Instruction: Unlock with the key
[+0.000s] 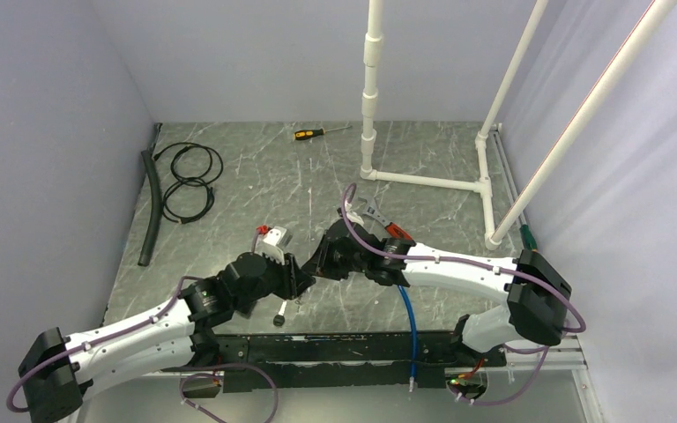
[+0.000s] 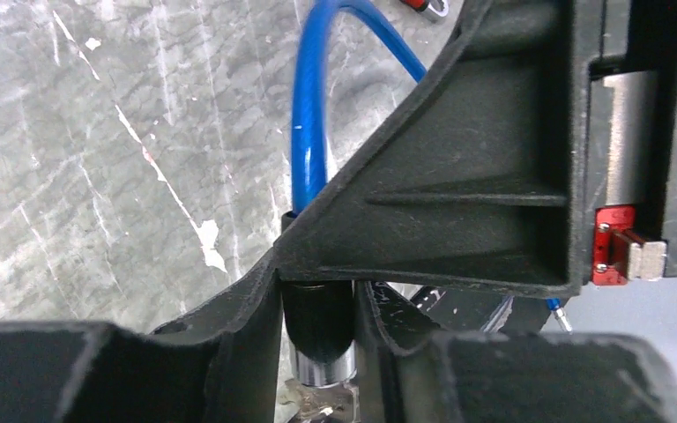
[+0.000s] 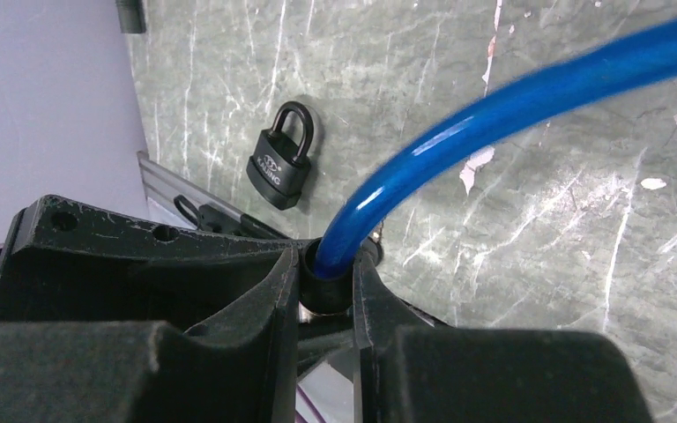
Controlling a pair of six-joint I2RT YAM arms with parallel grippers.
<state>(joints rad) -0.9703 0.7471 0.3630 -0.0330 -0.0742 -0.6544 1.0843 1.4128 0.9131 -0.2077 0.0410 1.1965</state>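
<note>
A blue cable lock (image 1: pixel 408 326) rises from the near edge to the middle of the table, where both grippers meet. My right gripper (image 3: pixel 326 282) is shut on the black collar (image 3: pixel 324 286) at the end of the blue cable (image 3: pixel 494 106). My left gripper (image 2: pixel 317 300) faces it, its fingers pressed on both sides of the lock's black cylinder (image 2: pixel 317 317), which ends in a silver cap (image 2: pixel 322 370). In the top view the left gripper (image 1: pixel 304 280) and right gripper (image 1: pixel 322 260) almost touch. The key lies on the table near the grippers. A small black padlock (image 3: pixel 280 159) lies on the table nearby.
A yellow-handled screwdriver (image 1: pixel 317 132) lies at the back. Coiled black cables (image 1: pixel 189 181) and a black hose (image 1: pixel 148 207) lie at the left. A white pipe frame (image 1: pixel 423 181) stands at the back right. A red-handled adjustable wrench lies near the grippers.
</note>
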